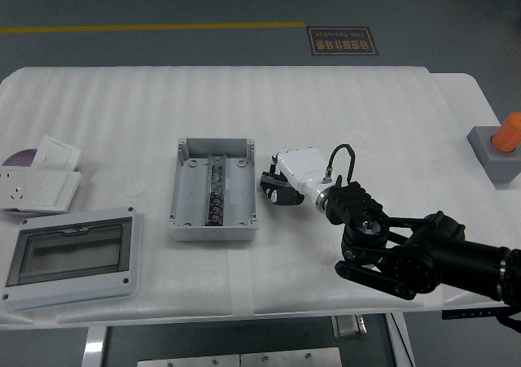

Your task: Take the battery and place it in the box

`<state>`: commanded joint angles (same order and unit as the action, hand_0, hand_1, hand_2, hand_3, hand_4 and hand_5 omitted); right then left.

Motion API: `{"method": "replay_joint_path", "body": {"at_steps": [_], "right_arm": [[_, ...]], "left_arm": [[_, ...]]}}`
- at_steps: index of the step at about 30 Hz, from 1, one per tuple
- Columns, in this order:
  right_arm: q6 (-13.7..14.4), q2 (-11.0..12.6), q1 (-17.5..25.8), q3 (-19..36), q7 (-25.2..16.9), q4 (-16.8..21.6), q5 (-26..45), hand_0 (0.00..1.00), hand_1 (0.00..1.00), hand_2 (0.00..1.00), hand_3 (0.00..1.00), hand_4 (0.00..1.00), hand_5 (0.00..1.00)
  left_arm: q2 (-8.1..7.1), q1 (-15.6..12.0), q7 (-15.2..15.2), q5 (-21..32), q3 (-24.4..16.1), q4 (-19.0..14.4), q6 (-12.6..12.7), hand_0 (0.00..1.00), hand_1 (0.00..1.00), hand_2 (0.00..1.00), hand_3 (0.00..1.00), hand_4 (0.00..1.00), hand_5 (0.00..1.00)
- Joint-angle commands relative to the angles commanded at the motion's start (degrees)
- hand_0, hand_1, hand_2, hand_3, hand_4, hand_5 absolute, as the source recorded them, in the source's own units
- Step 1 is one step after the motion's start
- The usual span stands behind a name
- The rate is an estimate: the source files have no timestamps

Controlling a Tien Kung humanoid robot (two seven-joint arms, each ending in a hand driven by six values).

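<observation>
The open grey box [191, 196] lies on the white table [342, 107], left of centre, with a dark rail [215, 192] down its middle. My right hand [277, 190], white-backed with black fingers, hovers just right of the box's right wall. Its fingers are curled down around something small and dark, which seems to be the battery; most of it is hidden under the hand. No other battery shows on the table. The black right arm [407, 253] comes in from the lower right. My left arm is out of view.
The box's grey lid with a clear window [72, 257] lies at the front left. Behind it are white socket plates [41, 190] and a purple disc [16, 157]. A grey block with an orange cylinder [510, 133] stands at the right edge.
</observation>
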<state>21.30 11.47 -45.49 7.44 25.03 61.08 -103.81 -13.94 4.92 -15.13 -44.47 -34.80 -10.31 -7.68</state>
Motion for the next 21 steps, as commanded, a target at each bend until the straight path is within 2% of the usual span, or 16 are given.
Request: {"method": "replay_joint_path", "body": {"at_steps": [2,12,21], "right_arm": [[0.07,0.11,0.02,0.09,-0.02,-0.05,-0.08,0.294,0.431,0.469,0.604,0.337,0.222],[0.43,1.69,0.19,2.78,0.2,0.35,-0.9,0.293,0.428,0.462,0.599,0.348,0.232],[1.24,2.42,0.29,5.75,0.78,2.82,-2.42,0.287,0.424,0.457,0.595,0.371,0.244]], "left_arm": [[0.02,-0.01,0.02,-0.05,-0.05,0.0,0.01,0.612,0.674,0.576,0.559,0.53,0.589],[0.06,-0.05,0.19,-0.39,-0.48,0.0,0.16,0.611,0.675,0.581,0.559,0.529,0.588],[0.05,0.08,0.36,-0.45,-0.56,0.0,0.24,0.609,0.675,0.584,0.563,0.528,0.586]]}}
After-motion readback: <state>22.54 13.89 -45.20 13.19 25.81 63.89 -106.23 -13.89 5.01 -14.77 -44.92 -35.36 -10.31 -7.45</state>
